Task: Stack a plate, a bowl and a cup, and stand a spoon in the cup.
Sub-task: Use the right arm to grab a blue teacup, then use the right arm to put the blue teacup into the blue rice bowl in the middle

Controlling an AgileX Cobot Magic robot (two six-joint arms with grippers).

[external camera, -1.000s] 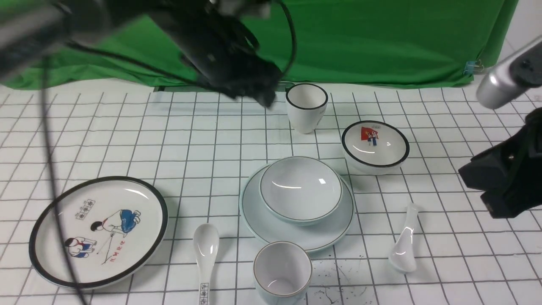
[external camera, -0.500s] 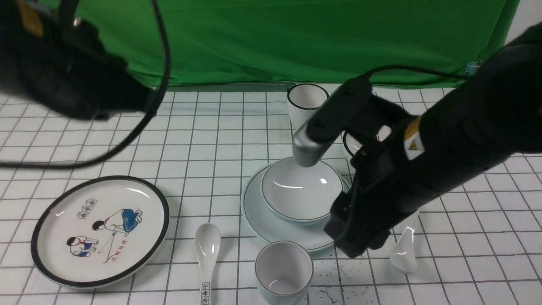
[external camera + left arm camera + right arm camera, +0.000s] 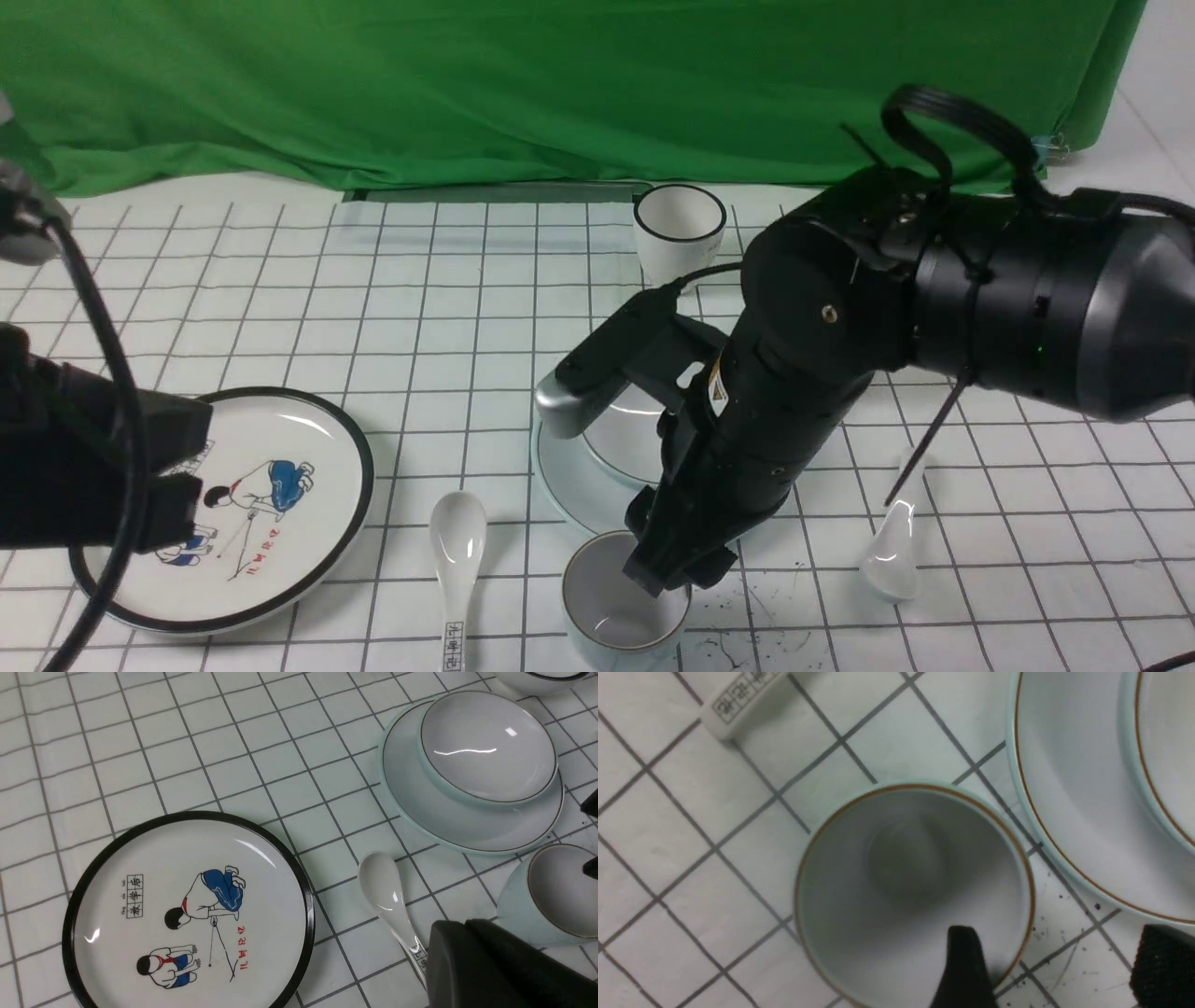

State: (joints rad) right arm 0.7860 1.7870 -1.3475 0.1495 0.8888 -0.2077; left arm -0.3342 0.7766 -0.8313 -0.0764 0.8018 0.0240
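Standing with its mouth up, the pale blue-green cup (image 3: 611,611) is on the white gridded table (image 3: 448,327), near the robot's side and just beside the pale plate (image 3: 565,476). The right gripper (image 3: 1055,940) is low over it with its jaws spread: one finger reaches over the cup's mouth, the other is outside the rim, and nothing is pinched between them. I cannot tell whether either finger touches the cup.

Beyond the cup, the pale bowl (image 3: 486,746) rests on the plate, mouth up, partly hidden by the right gripper in the front view. The plain white spoon (image 3: 892,555) lies on the table to the right of the plate, apart from it.

To the left of the cup lies the spoon with characters on its handle (image 3: 457,541). Farther left is the black-rimmed plate with cartoon children (image 3: 317,523), partly covered in the front view by the left gripper (image 3: 460,924), whose jaws are pressed together on nothing. The tall black-rimmed cup (image 3: 677,238) stands at the back, before the green cloth (image 3: 560,93). A black-rimmed bowl (image 3: 537,683) shows only partly, past the pale plate.
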